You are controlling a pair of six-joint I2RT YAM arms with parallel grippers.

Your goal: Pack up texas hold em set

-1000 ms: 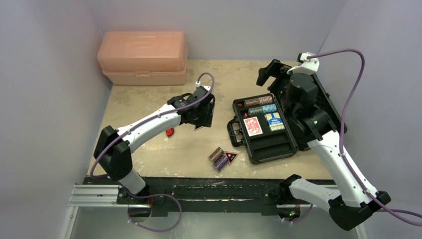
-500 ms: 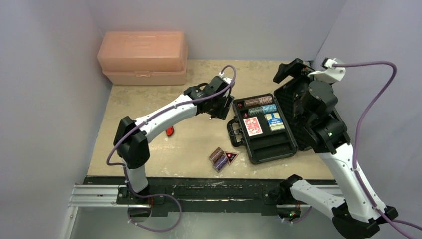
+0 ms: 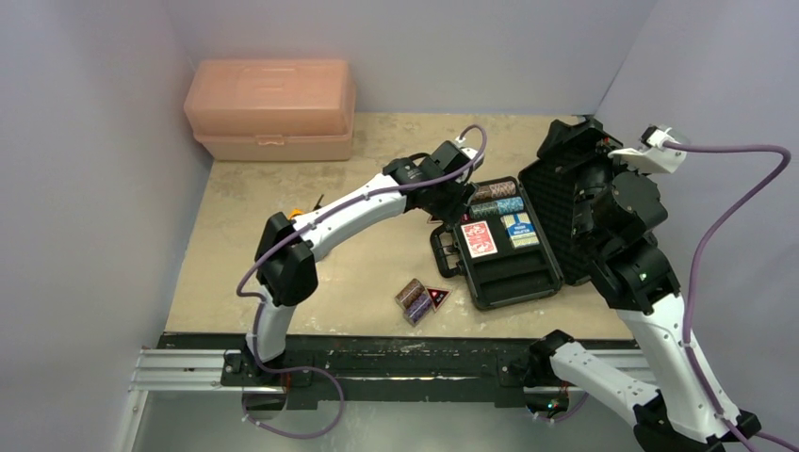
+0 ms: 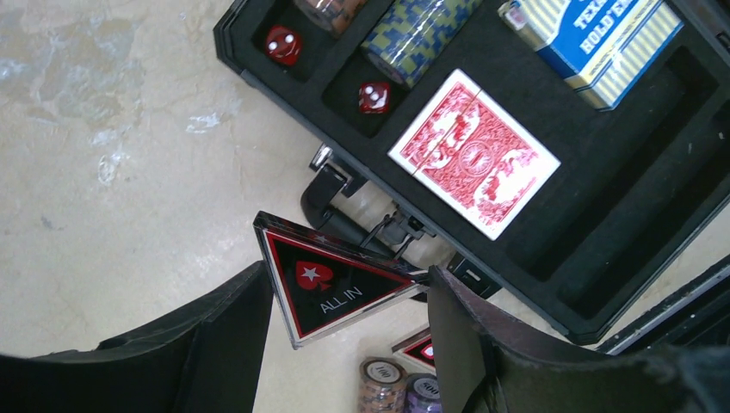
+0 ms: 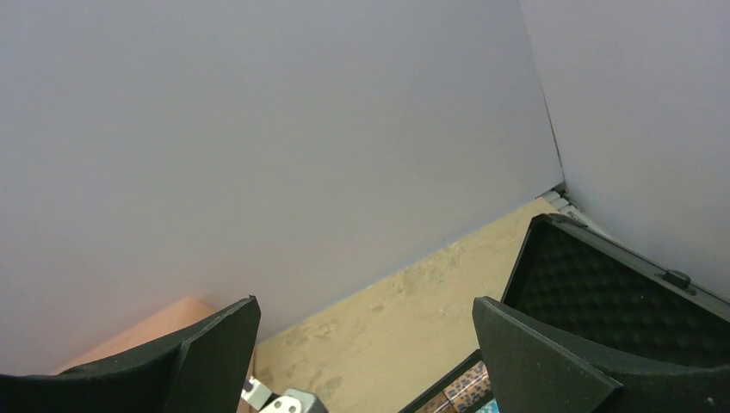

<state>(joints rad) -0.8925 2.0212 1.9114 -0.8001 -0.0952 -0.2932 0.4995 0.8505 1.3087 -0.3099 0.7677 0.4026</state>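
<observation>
The black case (image 3: 513,275) lies open at the right, with its foam lid (image 3: 562,198) folded back. In it are chip stacks (image 3: 495,198), a red deck (image 3: 479,238), a blue deck (image 3: 519,229) and red dice (image 4: 282,44). My left gripper (image 3: 450,202) hangs over the case's handle side, shut on a black-red "ALL IN" triangular token (image 4: 336,288). Loose chip stacks (image 3: 412,299) and a second triangular token (image 3: 437,297) lie on the table in front of the case. My right gripper (image 3: 568,141) is raised above the lid, open and empty, facing the back wall.
A large peach plastic box (image 3: 271,109) stands at the back left against the wall. Walls close in the table on the left, back and right. A small orange-red object (image 3: 295,214) peeks out beside the left arm.
My left arm has swung right from mid-table to the case's left edge, holding the token. My right arm has moved right and up.
</observation>
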